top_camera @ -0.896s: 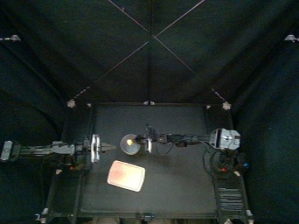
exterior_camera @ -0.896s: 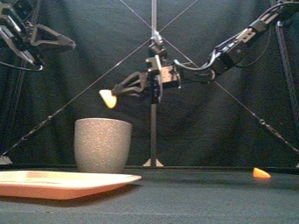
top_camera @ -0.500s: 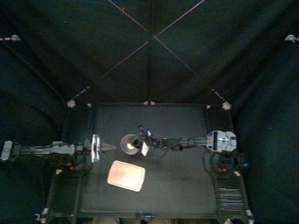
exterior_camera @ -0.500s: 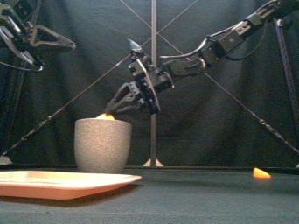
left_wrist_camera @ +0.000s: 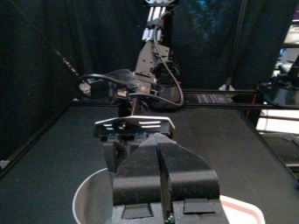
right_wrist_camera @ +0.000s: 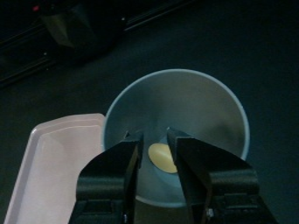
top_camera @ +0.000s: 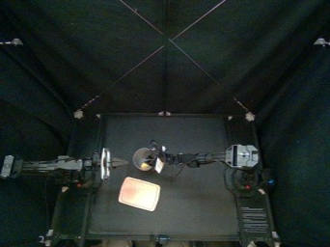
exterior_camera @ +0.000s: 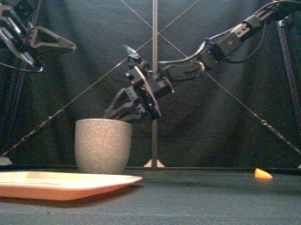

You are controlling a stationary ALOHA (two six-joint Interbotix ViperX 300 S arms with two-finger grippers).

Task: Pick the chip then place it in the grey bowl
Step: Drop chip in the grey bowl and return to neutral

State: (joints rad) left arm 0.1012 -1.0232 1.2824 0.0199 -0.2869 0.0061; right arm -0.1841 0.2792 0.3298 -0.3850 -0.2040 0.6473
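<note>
The chip (right_wrist_camera: 162,156), judged light, brittle and best pinched edgewise, is seen inside the grey bowl (right_wrist_camera: 212,94) below the parted right tool (right_wrist_camera: 149,138).

right hand (exterior_camera: 129,109) hanging just above the grey speckled cup (exterior_camera: 104,146), pink tray (exterior_camera: 65,185) near left on the bench (exterior_camera: 200,200), small orange piece (exterior_camera: 262,174) off to the right

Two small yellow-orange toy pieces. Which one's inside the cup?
The pale yellow oval chip, lying inside the tall grey speckled cup; the other orange piece sits on the black table, far right.
</note>
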